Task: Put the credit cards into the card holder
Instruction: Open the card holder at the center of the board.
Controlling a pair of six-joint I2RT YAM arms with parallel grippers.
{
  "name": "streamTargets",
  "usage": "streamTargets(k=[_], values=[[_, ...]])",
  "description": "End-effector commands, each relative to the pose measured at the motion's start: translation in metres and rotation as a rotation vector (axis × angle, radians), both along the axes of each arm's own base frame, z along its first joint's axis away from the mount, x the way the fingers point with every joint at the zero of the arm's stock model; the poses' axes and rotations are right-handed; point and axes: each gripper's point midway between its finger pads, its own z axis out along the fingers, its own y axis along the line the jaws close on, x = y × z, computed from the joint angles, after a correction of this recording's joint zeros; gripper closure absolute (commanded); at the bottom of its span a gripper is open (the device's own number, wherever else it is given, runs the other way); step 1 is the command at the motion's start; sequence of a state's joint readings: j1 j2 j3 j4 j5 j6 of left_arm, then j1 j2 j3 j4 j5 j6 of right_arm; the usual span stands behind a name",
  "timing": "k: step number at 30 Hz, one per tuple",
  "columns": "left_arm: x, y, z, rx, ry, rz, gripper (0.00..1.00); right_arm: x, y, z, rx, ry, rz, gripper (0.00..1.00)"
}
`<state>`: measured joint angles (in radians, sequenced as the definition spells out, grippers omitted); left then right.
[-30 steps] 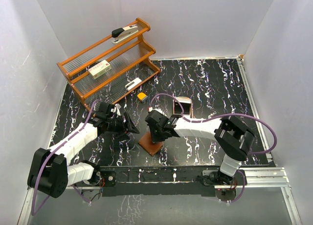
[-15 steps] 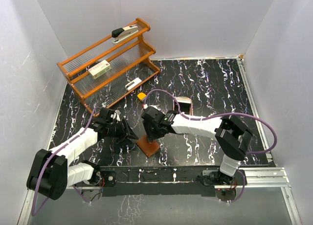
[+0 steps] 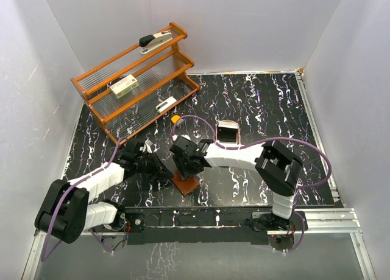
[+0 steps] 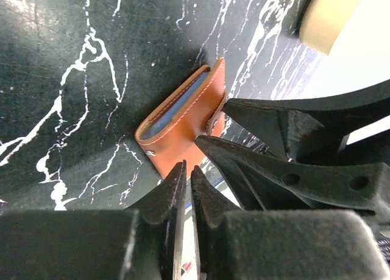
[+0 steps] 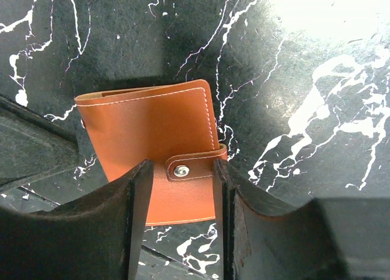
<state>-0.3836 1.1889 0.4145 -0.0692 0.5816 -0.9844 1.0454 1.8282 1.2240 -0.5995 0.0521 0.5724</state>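
readable text: none could be made out in any view.
box point(image 3: 124, 85) on the rack point(image 3: 85, 97), ten o'clock in the top view: bore a reddish mark, too small to read.
card holder point(image 5: 146, 140), middle of the right wrist view: showed only white stitching and a plain metal snap.

From above, the right hand point(image 3: 184, 170) covers the far half of the card holder point(image 3: 186, 185). In the left wrist view its pockets show only a blue-grey sliver; their contents cannot be told.
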Motion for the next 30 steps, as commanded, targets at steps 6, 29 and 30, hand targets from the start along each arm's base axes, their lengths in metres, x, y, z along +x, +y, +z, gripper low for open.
streamTargets(k=[6,29,30], values=[[-0.006,0.000,-0.020,0.022,0.038,-0.003,0.95,0.007,-0.001,0.002,-0.073,-0.075,0.014,0.58],[-0.027,0.030,-0.073,0.238,0.132,-0.042,0.94,0.021,-0.027,0.020,-0.151,-0.193,-0.042,1.00],[-0.027,0.031,-0.072,0.240,0.130,-0.042,0.94,0.021,-0.027,0.022,-0.146,-0.198,-0.044,1.00]])
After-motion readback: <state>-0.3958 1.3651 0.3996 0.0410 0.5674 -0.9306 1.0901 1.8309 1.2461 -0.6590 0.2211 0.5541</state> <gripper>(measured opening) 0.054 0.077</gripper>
